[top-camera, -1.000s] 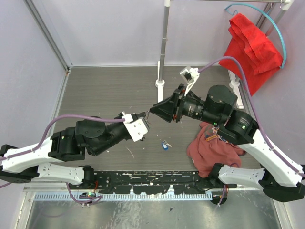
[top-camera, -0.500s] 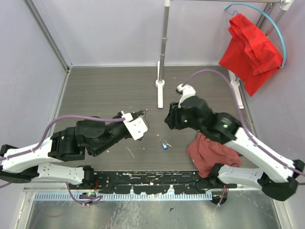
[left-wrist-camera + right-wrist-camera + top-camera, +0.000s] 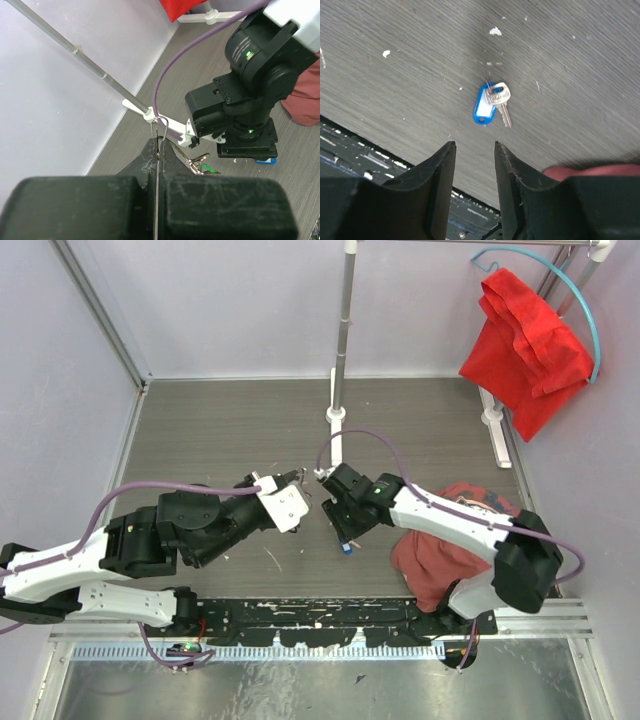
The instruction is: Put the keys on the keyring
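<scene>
A second ago your right claw (image 3: 474, 145) was up level with the left claw (image 3: 159, 145), nose to nose at the keyring (image 3: 160, 117). Now it has swung away and down, and it hangs over the blue-tagged key (image 3: 490, 105), which lies flat on the surface (image 3: 220, 430).

Its jaws stand a narrow way apart and hold nothing. In the wrist view the key sits just beyond the fingertips, not between them.

Your left claw has not moved. It is clamped tight on the keyring, with the wire loop poking up out of its tips, up off the surface, to the left of the blue-tagged key and farther back.

A green tag (image 3: 202, 170) and some silver metal dangle beside it, likely a key already threaded. I read this as one key delivered and the next pick beginning.
</scene>
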